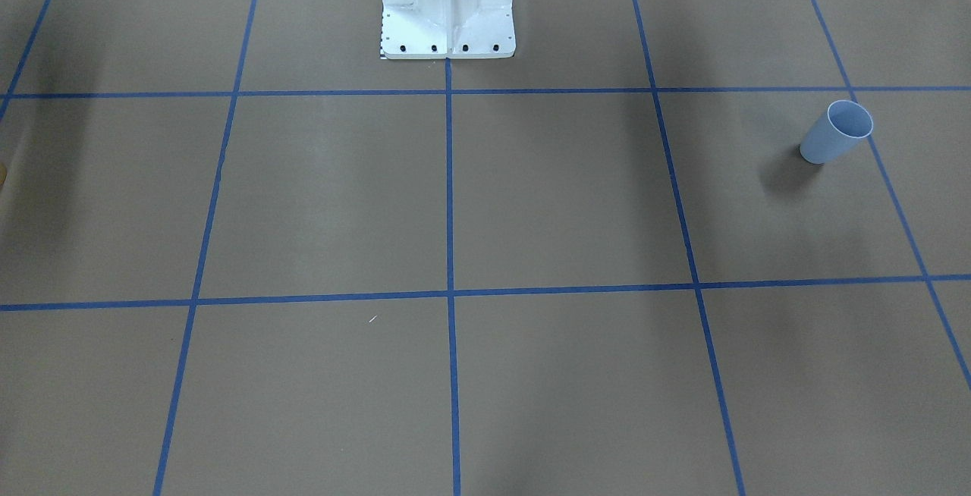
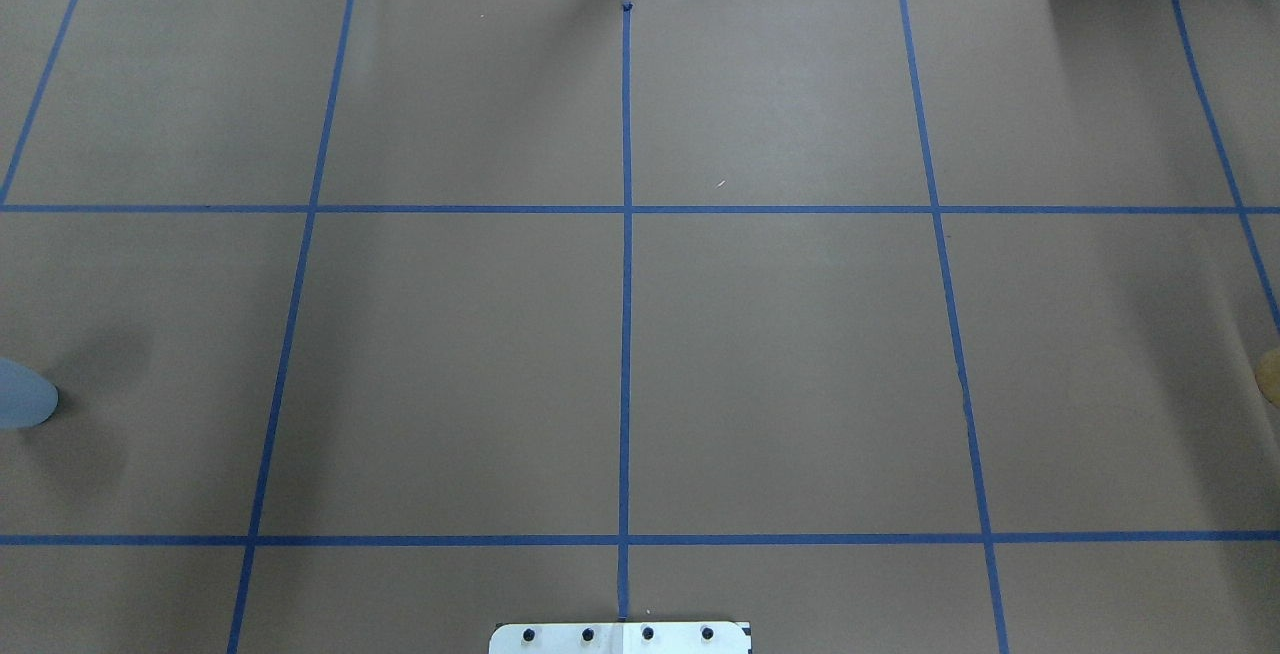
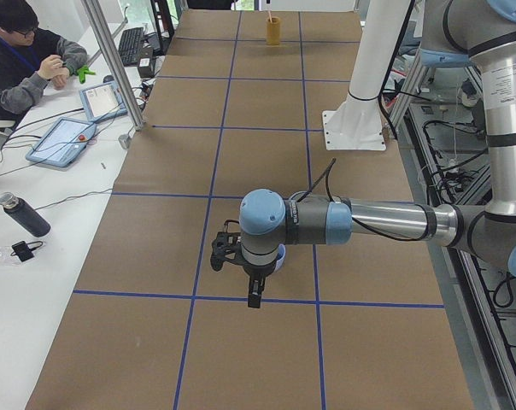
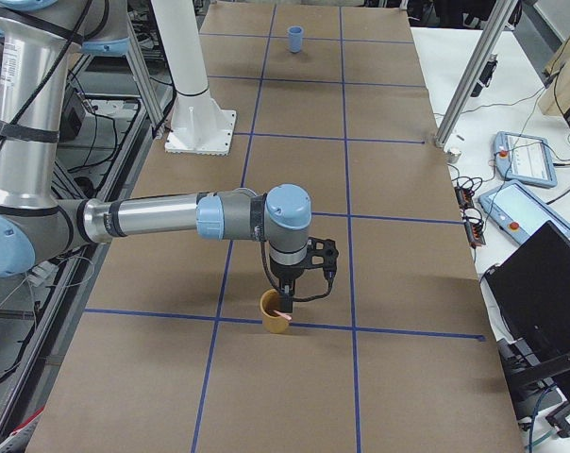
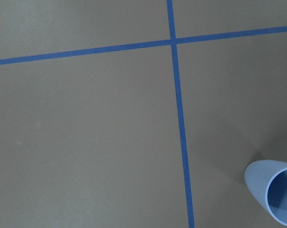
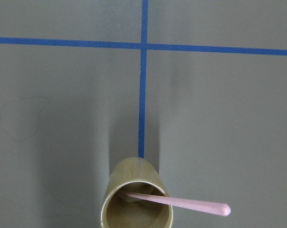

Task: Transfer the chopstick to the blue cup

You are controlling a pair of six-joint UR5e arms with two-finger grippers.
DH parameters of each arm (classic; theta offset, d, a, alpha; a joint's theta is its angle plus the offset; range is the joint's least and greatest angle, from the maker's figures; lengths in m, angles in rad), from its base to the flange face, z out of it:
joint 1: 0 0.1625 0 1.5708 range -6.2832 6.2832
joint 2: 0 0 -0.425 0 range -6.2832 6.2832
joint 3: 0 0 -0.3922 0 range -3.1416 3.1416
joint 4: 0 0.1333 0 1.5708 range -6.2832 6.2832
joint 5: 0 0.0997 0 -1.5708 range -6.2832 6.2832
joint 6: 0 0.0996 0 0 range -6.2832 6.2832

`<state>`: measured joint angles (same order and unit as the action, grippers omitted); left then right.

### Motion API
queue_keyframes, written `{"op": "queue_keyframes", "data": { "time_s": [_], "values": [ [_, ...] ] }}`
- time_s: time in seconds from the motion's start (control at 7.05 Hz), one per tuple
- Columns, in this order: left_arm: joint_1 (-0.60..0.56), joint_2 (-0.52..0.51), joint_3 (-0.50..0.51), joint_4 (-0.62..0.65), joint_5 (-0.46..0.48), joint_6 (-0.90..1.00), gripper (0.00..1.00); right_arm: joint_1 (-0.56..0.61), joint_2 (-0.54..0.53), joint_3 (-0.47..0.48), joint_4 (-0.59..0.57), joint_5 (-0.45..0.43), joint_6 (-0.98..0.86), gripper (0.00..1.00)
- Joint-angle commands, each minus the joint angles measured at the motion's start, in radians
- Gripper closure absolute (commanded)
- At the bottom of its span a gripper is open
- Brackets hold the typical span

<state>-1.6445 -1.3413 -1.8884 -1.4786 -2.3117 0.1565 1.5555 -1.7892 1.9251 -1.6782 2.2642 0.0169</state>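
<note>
The right gripper (image 4: 286, 304) is seen poised directly above a tan cup (image 6: 134, 168), fingers pointed down at its mouth. Whether those fingers are spread or closed cannot be told, since the gripper is caught only from the table's end.

In that cup the chopstick (image 6: 181, 204) is found, its lower end inside and its pink upper end leaning out over the rim, toward the right of the wrist view. No grasp on it is made.

Over at the far end of the table (image 1: 561, 193), the left gripper (image 3: 253, 297) is held high over the blue cup (image 5: 260, 185). Its state cannot be told either. The blue cup is stood upright, and nothing is seen inside it, as far as its partly cut-off mouth is shown. The two cups are set well apart, with the taped grid between them.

By judgement, then, nothing of the transfer is done yet. The chopstick has to be gripped, lifted clear of the tan cup, carried or handed across, and dropped into the blue cup.
</note>
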Motion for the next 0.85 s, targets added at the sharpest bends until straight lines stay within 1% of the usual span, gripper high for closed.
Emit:
{"op": "queue_keyframes", "data": {
  "time_s": [0.0,0.14,0.43,0.71],
  "values": [
    [0.000,-0.001,-0.003,0.000,0.000,-0.002,0.01,0.000,0.001,0.000,0.000,0.000,0.000,0.00],
    [0.000,-0.001,-0.005,-0.012,0.000,0.000,0.01,0.000,0.004,0.008,0.000,0.000,0.002,0.00],
    [-0.001,-0.006,-0.005,-0.089,0.002,-0.006,0.01,0.000,0.007,0.012,0.000,0.000,0.002,0.00],
    [-0.009,-0.012,0.003,-0.284,0.002,-0.008,0.01,0.002,0.022,0.049,0.008,0.005,0.014,0.00]
  ]
}}
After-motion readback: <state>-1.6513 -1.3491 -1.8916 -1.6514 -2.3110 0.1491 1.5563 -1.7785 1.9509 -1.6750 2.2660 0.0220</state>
